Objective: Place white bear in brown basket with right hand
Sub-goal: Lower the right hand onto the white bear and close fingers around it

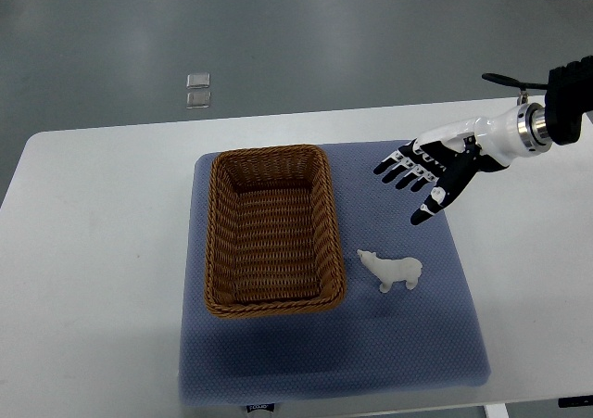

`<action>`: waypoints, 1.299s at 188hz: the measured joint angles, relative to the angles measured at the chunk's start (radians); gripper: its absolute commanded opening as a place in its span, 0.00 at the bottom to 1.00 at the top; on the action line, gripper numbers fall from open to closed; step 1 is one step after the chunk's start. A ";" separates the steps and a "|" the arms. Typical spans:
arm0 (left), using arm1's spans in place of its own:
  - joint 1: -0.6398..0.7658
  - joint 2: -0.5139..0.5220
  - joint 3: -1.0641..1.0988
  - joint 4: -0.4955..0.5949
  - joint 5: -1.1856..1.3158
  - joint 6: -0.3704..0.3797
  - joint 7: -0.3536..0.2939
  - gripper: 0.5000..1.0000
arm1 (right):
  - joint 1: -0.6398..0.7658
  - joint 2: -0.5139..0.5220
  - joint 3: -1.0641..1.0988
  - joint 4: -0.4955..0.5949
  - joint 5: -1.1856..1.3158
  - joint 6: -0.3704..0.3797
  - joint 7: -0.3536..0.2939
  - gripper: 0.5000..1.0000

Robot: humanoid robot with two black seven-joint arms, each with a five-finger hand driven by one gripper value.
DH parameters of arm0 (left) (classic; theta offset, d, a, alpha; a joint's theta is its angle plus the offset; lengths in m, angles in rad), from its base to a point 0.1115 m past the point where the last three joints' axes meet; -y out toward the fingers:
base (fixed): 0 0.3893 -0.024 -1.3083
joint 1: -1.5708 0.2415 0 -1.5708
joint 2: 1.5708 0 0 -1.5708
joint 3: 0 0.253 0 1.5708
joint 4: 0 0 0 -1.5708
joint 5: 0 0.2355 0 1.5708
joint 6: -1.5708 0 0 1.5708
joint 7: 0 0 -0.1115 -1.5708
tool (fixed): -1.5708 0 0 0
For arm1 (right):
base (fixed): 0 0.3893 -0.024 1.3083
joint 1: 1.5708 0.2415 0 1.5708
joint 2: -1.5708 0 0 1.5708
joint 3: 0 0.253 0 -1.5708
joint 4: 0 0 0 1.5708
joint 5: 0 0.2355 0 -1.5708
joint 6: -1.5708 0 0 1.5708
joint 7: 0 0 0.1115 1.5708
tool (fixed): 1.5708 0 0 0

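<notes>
Blue mat (408, 344), white bear (392, 271) lengthwise left-right, head toward brown basket (271, 230), right hand (434, 170) fingers spread, empty

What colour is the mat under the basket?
Blue-grey mat, under the brown basket; top view shows it.

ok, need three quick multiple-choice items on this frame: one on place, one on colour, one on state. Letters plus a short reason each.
1. Where is the white bear?
A. inside the basket
B. on the blue mat, right of the basket
C. in the robot hand

2. What colour is the basket?
A. brown
B. green
C. white

3. What state is the right robot hand in?
A. closed on the bear
B. resting in the basket
C. fingers spread, holding nothing

Answers:
1 B: the bear stands on the mat beside the basket's right wall.
2 A: its wicker weave is brown.
3 C: the fingers are fanned out above the mat, apart from the bear.
</notes>
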 measured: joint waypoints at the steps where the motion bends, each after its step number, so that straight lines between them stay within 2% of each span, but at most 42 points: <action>1: 0.000 0.000 0.000 0.001 0.000 0.000 0.000 1.00 | -0.004 0.000 0.002 0.000 0.000 -0.003 0.000 0.85; 36: 0.007 0.000 0.000 0.009 -0.002 0.001 0.000 1.00 | -0.160 0.007 0.092 0.000 -0.005 -0.071 0.001 0.84; 98: 0.008 0.000 0.000 0.009 -0.002 0.001 0.000 1.00 | -0.326 0.023 0.166 0.000 -0.108 -0.154 0.005 0.81; 135: 0.008 0.000 0.000 0.015 -0.002 0.001 0.000 1.00 | -0.385 0.040 0.175 0.000 -0.234 -0.194 0.046 0.81; 171: 0.008 0.000 0.000 0.031 -0.003 0.001 0.000 1.00 | -0.442 0.051 0.216 0.000 -0.280 -0.198 0.099 0.81; 219: 0.008 0.000 0.000 0.033 -0.003 0.001 0.000 1.00 | -0.517 0.063 0.246 0.004 -0.338 -0.205 0.151 0.73; 244: 0.008 0.000 0.000 0.032 -0.003 0.001 0.001 1.00 | -0.539 0.064 0.247 0.010 -0.343 -0.217 0.169 0.61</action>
